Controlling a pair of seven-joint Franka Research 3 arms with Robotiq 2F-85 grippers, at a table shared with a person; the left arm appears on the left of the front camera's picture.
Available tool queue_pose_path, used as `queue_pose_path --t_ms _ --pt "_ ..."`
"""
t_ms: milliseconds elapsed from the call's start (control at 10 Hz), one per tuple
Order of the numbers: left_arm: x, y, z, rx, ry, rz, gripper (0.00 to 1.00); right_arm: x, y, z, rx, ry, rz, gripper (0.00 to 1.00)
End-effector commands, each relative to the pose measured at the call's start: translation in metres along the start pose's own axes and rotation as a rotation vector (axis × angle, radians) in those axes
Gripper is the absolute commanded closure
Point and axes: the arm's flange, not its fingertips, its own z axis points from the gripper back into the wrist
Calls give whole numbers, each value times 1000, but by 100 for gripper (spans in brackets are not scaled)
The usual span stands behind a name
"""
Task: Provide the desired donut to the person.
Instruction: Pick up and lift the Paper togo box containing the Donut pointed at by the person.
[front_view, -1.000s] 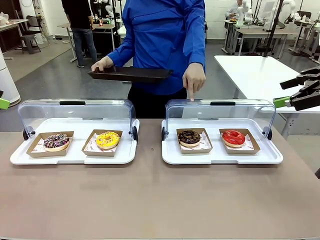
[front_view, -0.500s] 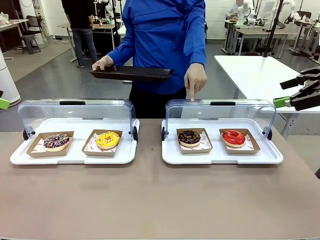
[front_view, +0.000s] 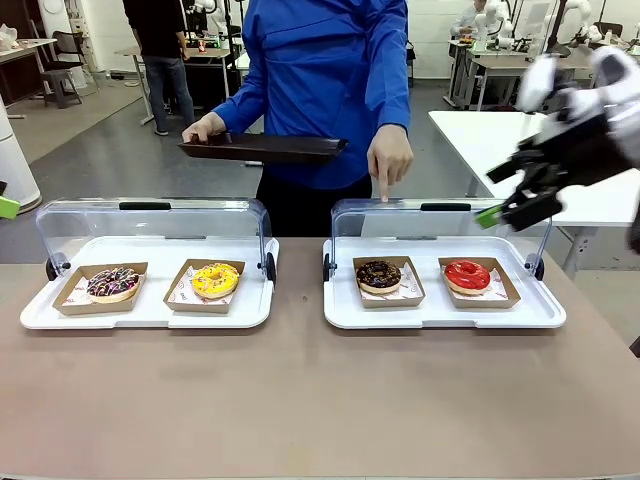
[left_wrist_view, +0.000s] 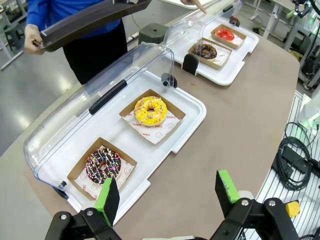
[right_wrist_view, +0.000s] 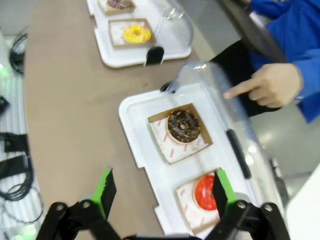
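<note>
Well, my left jaws hang wide and empty above the tabletop's near edge, beside the sprinkled donut. The person's hand points down over the swung-back lid at the chocolate donut, which sits in its card boat just left of the red donut. My right jaws, wide and empty too, hover by the lid's right end. A careless descent could clip the lid, brush that finger, or take the red one by mistake.

We see a red donut near the black, green-padded right hand, a dark brown speckled donut just beyond.
</note>
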Motion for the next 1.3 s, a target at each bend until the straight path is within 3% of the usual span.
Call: queue_pose_path --t_ms 0,400,1200 --pt "0 1 0 -3 -5 7 0 17 -22 -45 21 140 27 0" --pt "0 1 0 -3 -5 7 0 10 -10 -123 79 230 108 0" --pt "0 1 0 -3 -5 7 0 -28 -17 -208 155 297 229 0"
